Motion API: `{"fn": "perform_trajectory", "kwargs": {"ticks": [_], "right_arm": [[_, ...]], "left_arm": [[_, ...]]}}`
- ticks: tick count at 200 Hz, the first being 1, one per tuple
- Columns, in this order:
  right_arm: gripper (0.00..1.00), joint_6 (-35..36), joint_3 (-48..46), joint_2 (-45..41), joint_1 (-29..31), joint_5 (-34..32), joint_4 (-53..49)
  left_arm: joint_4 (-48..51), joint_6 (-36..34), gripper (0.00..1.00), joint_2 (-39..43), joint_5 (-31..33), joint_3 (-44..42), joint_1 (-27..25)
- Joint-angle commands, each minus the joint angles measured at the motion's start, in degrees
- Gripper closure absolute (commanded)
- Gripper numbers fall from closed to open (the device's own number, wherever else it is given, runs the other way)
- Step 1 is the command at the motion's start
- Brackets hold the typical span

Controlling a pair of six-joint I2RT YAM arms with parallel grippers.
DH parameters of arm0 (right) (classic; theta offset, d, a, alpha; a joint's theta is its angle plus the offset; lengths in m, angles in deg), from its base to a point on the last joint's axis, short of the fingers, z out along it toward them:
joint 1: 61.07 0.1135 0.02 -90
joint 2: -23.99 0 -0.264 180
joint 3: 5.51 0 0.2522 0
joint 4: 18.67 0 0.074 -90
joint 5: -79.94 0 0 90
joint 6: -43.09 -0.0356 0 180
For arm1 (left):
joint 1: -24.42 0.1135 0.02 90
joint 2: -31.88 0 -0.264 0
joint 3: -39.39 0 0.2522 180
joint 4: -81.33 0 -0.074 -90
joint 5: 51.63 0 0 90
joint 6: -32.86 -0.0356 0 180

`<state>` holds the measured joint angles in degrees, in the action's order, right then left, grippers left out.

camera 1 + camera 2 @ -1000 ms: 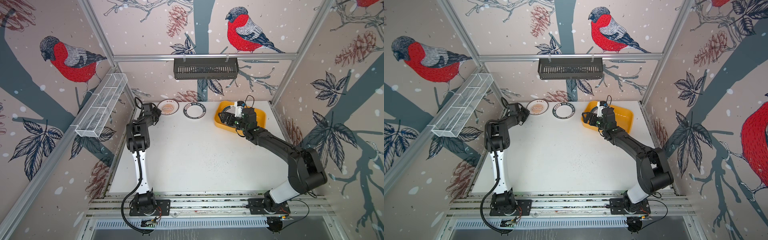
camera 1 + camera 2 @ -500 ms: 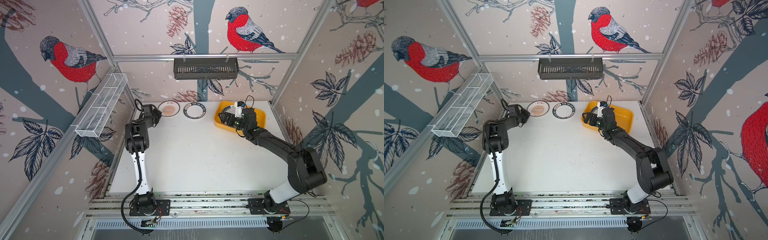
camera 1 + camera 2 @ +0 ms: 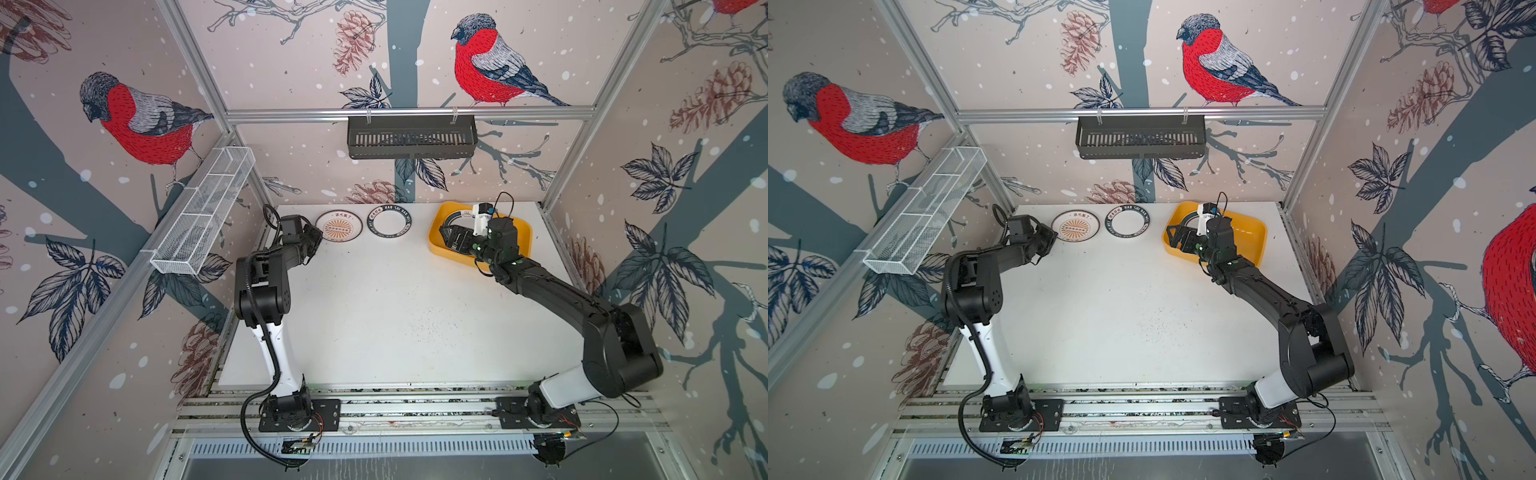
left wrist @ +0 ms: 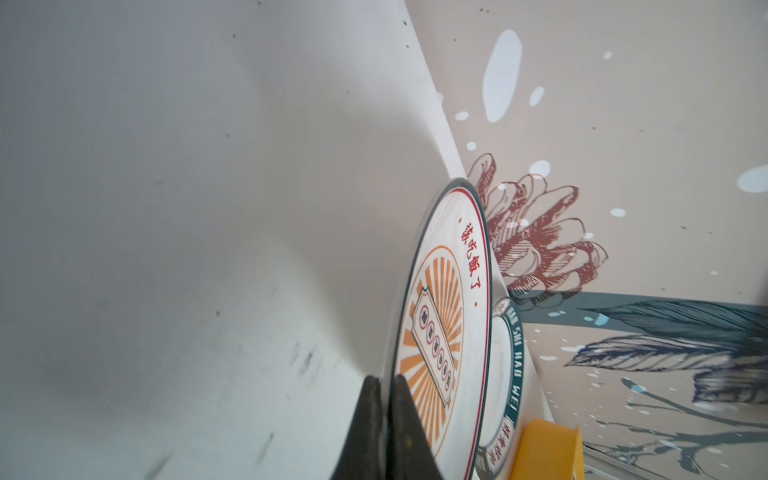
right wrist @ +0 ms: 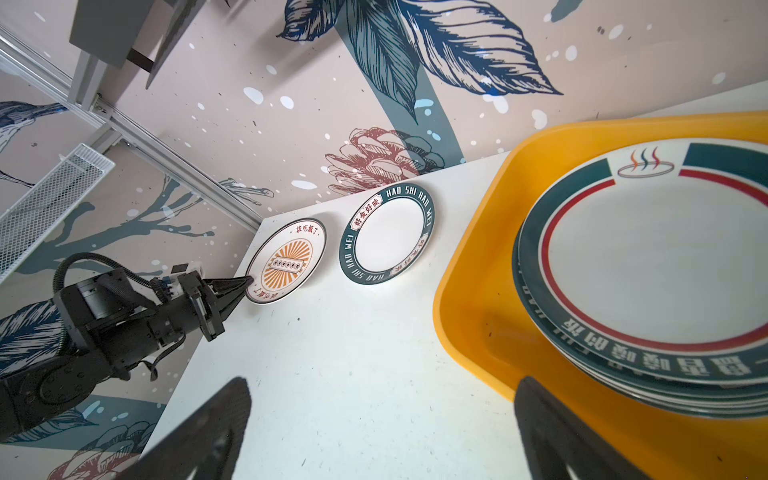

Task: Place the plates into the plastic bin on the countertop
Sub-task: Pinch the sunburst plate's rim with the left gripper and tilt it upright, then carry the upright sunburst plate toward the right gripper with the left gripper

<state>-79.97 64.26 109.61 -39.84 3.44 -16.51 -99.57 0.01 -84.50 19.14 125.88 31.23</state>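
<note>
Left tool (image 4: 387, 380) clamps sunburst plate (image 4: 440, 316), lettered plate (image 5: 388, 239) beside; right tool (image 5: 382, 384) wide, seemingly empty.

Black slatted basket (image 3: 411, 137) at rear, white mesh rack (image 3: 203, 216) at left

Enclosure walls (image 3: 291, 166) papered with bullfinches, pine cones and leaves; aluminium rail (image 3: 519, 111) carrying black slatted basket (image 3: 411, 142); white mesh rack (image 3: 203, 212) along left wall.

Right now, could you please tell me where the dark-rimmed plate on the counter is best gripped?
I'd pinch the dark-rimmed plate by its near rim, coming in low from the front. It lies flat, so only the rim's edge offers a hold; the back wall, the sunburst plate and the bin crowd its other sides.
</note>
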Motion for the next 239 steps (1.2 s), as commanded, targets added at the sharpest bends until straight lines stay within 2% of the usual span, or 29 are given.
{"fn": "perform_trajectory", "kwargs": {"ticks": [1, 63, 131, 177, 239], "right_arm": [[0.0, 1.0, -0.7, -1.7, 0.1, -1.2, 0.9], [0.0, 1.7, -2.7, -5.2, -0.1, -0.9, 0.8], [0.0, 1.8, -3.8, -7.4, -0.8, 0.5, -0.2], [0.0, 1.6, -4.0, -9.1, -2.1, 2.0, -0.4], [0.0, 0.2, -3.5, -9.4, -3.6, 11.2, 1.9]], "left_arm": [[-6.2, 1.2, 1.0, 4.7, -1.5, -3.2, -0.7], [-7.2, -0.1, 1.0, 21.7, -1.6, -15.2, -3.1], [-3.1, -3.1, 1.0, 38.7, -1.2, -24.6, -6.9], [3.8, -7.6, 1.0, 47.9, -1.7, -25.0, -7.2], [8.3, -9.4, 1.0, 55.8, -3.3, -26.8, -8.3]]}}
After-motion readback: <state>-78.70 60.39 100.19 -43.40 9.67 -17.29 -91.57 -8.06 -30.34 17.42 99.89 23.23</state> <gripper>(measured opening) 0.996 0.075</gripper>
